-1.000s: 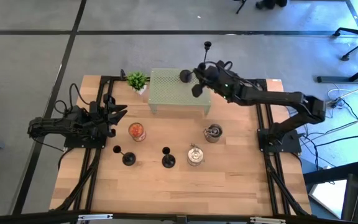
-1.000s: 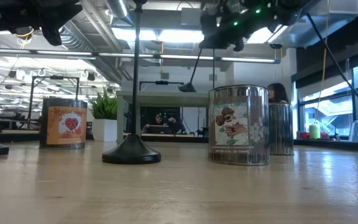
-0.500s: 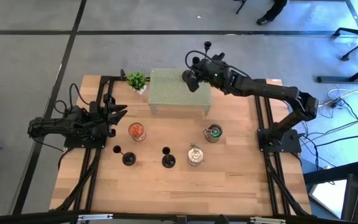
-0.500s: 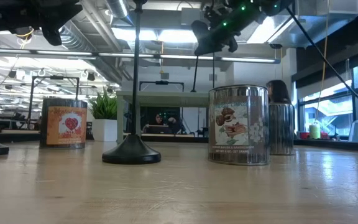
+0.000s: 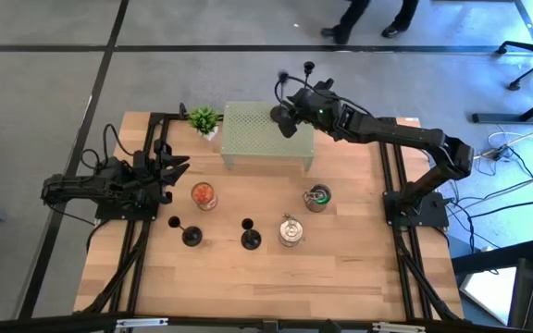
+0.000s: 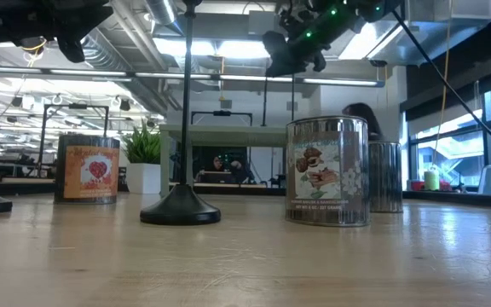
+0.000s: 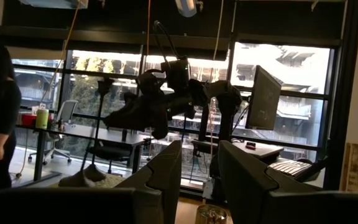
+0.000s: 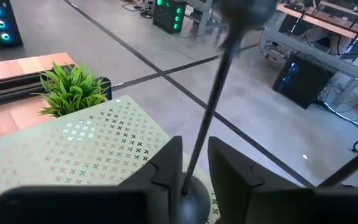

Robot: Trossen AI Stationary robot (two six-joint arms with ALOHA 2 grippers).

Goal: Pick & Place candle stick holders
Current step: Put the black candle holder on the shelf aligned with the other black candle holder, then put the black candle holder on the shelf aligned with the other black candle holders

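Observation:
My right gripper (image 5: 288, 109) is over the right part of the green perforated riser (image 5: 257, 139), opening around a black candlestick (image 5: 282, 88). A second candlestick's cup (image 5: 309, 67) shows behind the arm, and its base is hidden. Two more candlesticks (image 5: 191, 236) (image 5: 250, 240) stand on their disc bases on the table near the front. My left gripper (image 5: 176, 168) waits open and empty at the table's left side. My right gripper has the candlestick's thin stem (image 8: 205, 118) loose between its two fingers, above the round base (image 8: 190, 198). The fingers slant down from the right and lie across the stem. The candlestick stands nearly upright, cup (image 8: 247, 9) above the fingers. I cannot tell whether the base rests on the riser.
A small green plant (image 5: 204, 120) stands at the riser's left end. A jar with orange contents (image 5: 204, 195) and two silver jars (image 5: 317, 197) (image 5: 291, 231) stand on the table in front of the riser. People walk on the floor beyond the far edge.
My right gripper has moved toward the table's far edge and a little left with the candlestick. The stem has swung from tilted to nearly upright while the base stayed over the riser's right part. In the last half second it has barely moved.

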